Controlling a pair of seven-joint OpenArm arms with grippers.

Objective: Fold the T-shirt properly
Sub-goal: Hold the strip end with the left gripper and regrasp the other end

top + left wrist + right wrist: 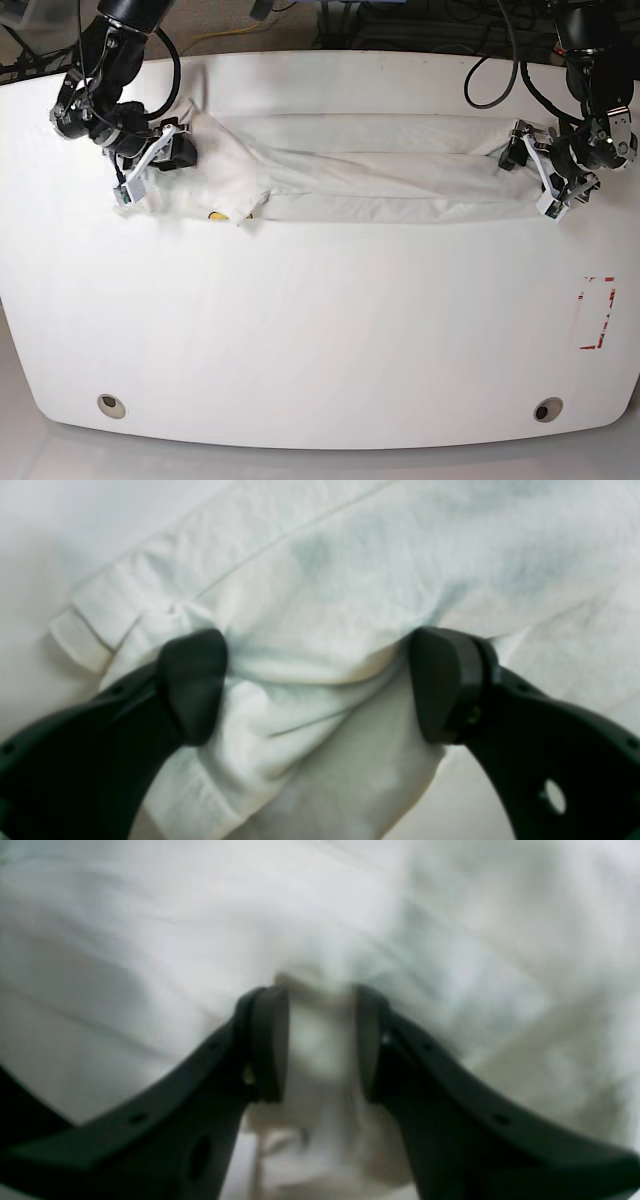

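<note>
One T-shirt [350, 180], off-white and bunched into a long band, lies across the far half of a white bench [320, 330], stretched between two robot arms. At the end on the base view's left, the right pincer [160, 160] sits at the cloth's bunched end; its wrist view, which is blurred, shows the two dark jaws standing narrowly apart with a wad of pale fabric [320, 1050] pressed between them, so this pincer is clenched on the shirt. At the opposite end, on the base view's right, the left pincer [550, 175] meets the shirt's other end. Its wrist view shows the jaws spread wide with a raised fold of the cloth [320, 680] lying between the two dark pads [192, 685]; both pads touch the fabric at its sides, yet whether they truly squeeze it cannot be told, and the jaws read as released and wide. A stitched hem runs along the cloth's edge just beyond this pincer. Near the right pincer's end, a small spot of yellow-orange [215, 216] peeks from the shirt's near edge. Counted up: one shirt, two arms, two pincers, one bench. Two round holes [112, 405] sit near the bench's front corners, one at each side, and one red-outlined rectangle [596, 312] is marked on the bench's surface, well apart from the shirt, on the side of the left arm.
</note>
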